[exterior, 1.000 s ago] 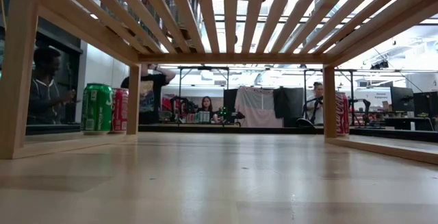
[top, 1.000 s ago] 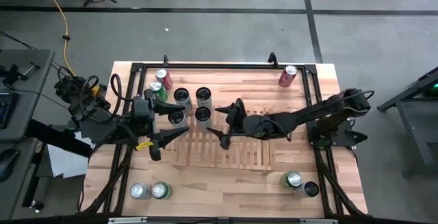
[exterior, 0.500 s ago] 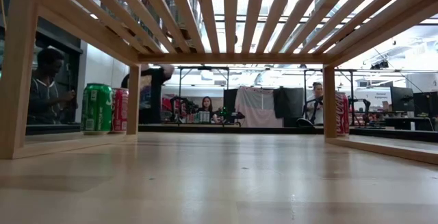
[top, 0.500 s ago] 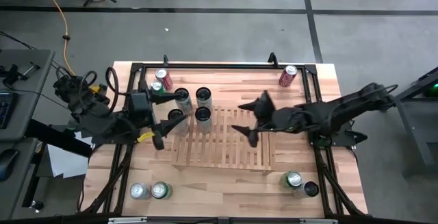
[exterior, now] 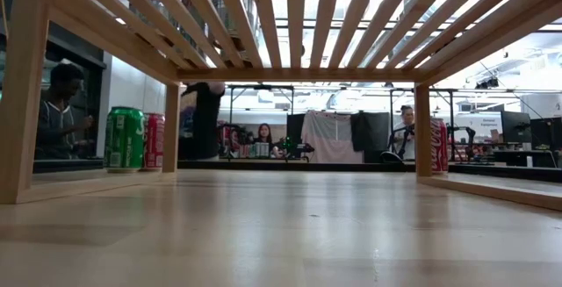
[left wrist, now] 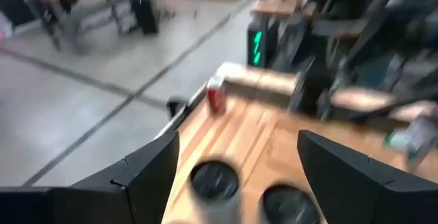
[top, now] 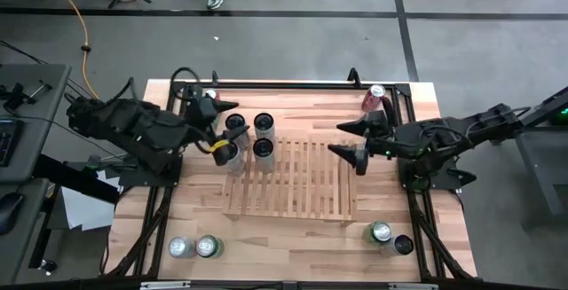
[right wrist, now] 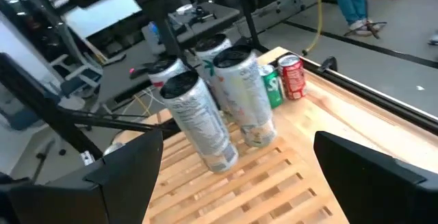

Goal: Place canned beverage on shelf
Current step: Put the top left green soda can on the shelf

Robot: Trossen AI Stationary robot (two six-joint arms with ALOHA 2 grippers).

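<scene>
The left gripper [top: 219, 130] hangs over the far left corner of the shelf [top: 288, 179], its fingers spread and holding nothing. It sits right among a cluster of tall silver cans [top: 238, 126] with dark tops; I cannot tell whether a finger touches any of them. In the left wrist view the two dark fingers [left wrist: 147, 172] stand wide apart, with two dark can tops [left wrist: 214, 181] below and between them.

The right gripper [top: 352, 142] hovers near the shelf's far right corner, fingers also spread and empty, pointing toward the cans across the slats. In the right wrist view the fingers [right wrist: 130, 166] frame the tall cans [right wrist: 239, 94], which stand on the far end of the slatted shelf [right wrist: 260, 176]. A green can [right wrist: 274, 87] and a red can [right wrist: 292, 77] stand just behind them on the table [right wrist: 363, 125].

From above, a red can [top: 373, 97] stands upright at the table's far right corner, close behind the right gripper. Two cans [top: 195, 247] stand at the near left edge of the table [top: 444, 237], and two more [top: 389, 237] at the near right.

From table height, a green can [exterior: 125, 138] and a red can [exterior: 154, 140] stand side by side beyond the shelf's leg [exterior: 19, 94], and people [exterior: 57, 111] are in the room behind.
</scene>
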